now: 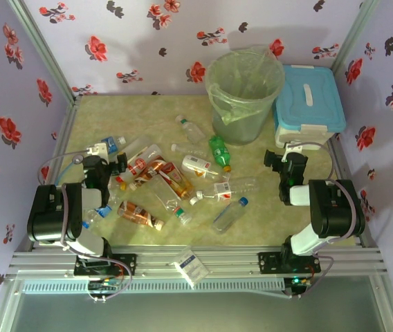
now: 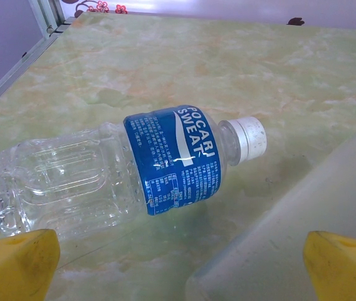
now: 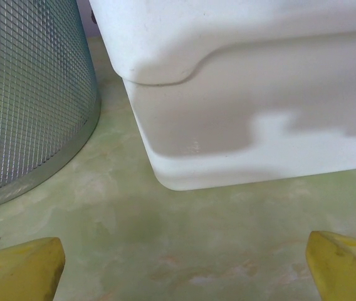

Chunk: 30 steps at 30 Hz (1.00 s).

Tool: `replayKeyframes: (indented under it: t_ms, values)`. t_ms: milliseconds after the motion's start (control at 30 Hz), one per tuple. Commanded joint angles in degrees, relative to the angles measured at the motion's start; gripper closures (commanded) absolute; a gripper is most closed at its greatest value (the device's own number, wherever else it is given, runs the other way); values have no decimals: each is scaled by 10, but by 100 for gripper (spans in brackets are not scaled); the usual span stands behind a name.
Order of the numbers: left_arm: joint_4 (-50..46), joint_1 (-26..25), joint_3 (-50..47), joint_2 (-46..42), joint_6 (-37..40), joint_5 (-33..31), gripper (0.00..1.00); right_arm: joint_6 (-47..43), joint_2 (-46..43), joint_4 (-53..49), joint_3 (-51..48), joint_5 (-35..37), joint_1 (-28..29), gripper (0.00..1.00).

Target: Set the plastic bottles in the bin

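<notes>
Several plastic bottles lie scattered mid-table: a green one with a yellow cap (image 1: 218, 151), orange-labelled ones (image 1: 172, 178) (image 1: 141, 214), and a clear one with a blue cap (image 1: 229, 214). A clear blue-labelled bottle with a white cap (image 2: 165, 166) (image 1: 110, 144) lies on its side just ahead of my left gripper (image 2: 181, 263) (image 1: 108, 162), which is open and empty. A frosted bottle (image 2: 303, 207) lies by its right finger. The bin (image 1: 245, 90) (image 3: 27, 94) stands at the back. My right gripper (image 3: 184, 263) (image 1: 279, 160) is open over bare table, before the bin and cooler.
A white cooler box with a blue lid (image 1: 307, 104) (image 3: 247, 94) stands right of the bin, nearly touching it. A small white carton (image 1: 191, 265) rests on the front rail. Floral walls and a metal frame enclose the table (image 1: 300, 228).
</notes>
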Motion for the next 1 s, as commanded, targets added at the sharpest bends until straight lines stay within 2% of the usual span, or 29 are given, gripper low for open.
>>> replayKeyframes:
  t_ms: [0,133,267,333,467,567,667,733,800,867,967]
  values:
    - [-23,-1,22,-15,14,-13,0,24,-15,-24,21,15,-8,1]
    - [-113,-3,40,-90,12,-30,0,31,-76,-226,103,24,-7,1]
    - [-252,-13,74,-184,-30,-63,0,139,-139,-429,174,74,-5,1]
    - [-336,-21,102,-224,-48,-70,0,188,-172,-565,216,60,1,1]
    - [-504,-34,164,-285,-91,-80,0,253,-248,-803,266,76,58,1]
    - [-596,-38,197,-316,-130,-74,0,309,-317,-908,268,72,108,3]
    - [-657,-51,215,-342,-164,-65,0,376,-360,-981,262,21,141,7]
    - [-683,-66,220,-357,-183,-64,1,442,-388,-995,238,-12,182,9]
    - [-700,-85,222,-366,-209,-64,2,528,-406,-982,207,-42,248,12]
    - [-705,-112,223,-370,-228,-66,2,601,-398,-956,190,-42,331,13]
    - [-699,-145,228,-363,-236,-75,2,648,-349,-898,177,-49,414,12]
